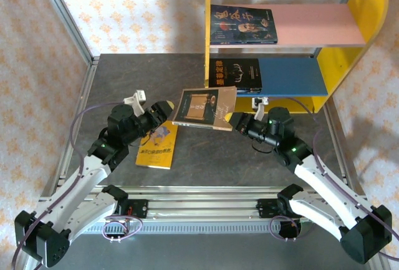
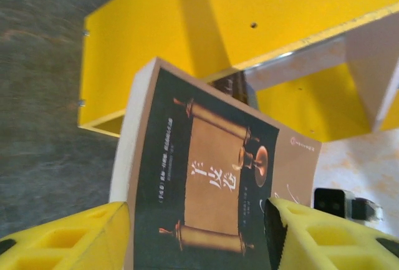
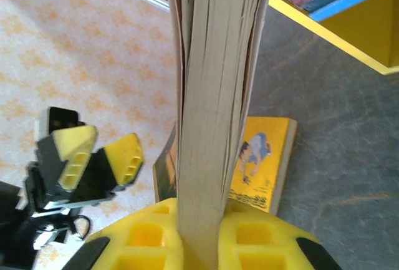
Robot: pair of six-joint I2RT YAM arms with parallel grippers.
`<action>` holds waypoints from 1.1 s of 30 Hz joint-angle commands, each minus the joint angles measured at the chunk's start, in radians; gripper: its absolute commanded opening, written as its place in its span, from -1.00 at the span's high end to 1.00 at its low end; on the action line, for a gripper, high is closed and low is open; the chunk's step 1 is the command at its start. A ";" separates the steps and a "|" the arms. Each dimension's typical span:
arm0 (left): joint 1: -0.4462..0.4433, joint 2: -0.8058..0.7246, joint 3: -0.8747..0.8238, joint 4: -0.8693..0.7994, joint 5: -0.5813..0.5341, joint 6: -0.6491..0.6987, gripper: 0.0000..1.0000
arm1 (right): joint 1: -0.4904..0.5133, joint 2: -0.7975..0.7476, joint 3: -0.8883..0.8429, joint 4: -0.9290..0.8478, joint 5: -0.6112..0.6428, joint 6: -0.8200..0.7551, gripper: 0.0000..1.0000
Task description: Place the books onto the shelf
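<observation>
1. The right gripper (image 3: pixel 199 217) is clamping the page edge of the brown book (image 1: pixel 202 109) and holding it in the air just in front of the shelf (image 1: pixel 368 8).
2. The left gripper (image 3: pixel 103 151) is standing with its jaws parted, just clear of that book.
3. The yellow book (image 1: pixel 159 148) is lying flat on the table (image 1: pixel 249 158), further out from the shelf.
4. One dark book (image 1: pixel 242 24) is lying on the shelf's pink board (image 1: pixel 318 24), and a dark stack (image 1: pixel 234 73) is lying on its blue board (image 1: pixel 290 73).

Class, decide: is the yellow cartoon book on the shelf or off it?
Off it. The yellow book lies flat on the table, apart from the shelf.
</observation>
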 commanded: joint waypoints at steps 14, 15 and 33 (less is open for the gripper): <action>-0.087 -0.056 0.156 -0.544 -0.497 0.175 -0.21 | -0.050 0.007 0.166 -0.028 -0.245 -0.129 0.97; -0.087 -0.056 0.152 -0.541 -0.496 0.174 -0.21 | -0.055 0.011 0.190 -0.044 -0.264 -0.141 0.97; -0.089 -0.087 0.204 -0.618 -0.475 0.203 -0.24 | -0.323 0.250 0.969 -0.292 -0.533 -0.287 0.98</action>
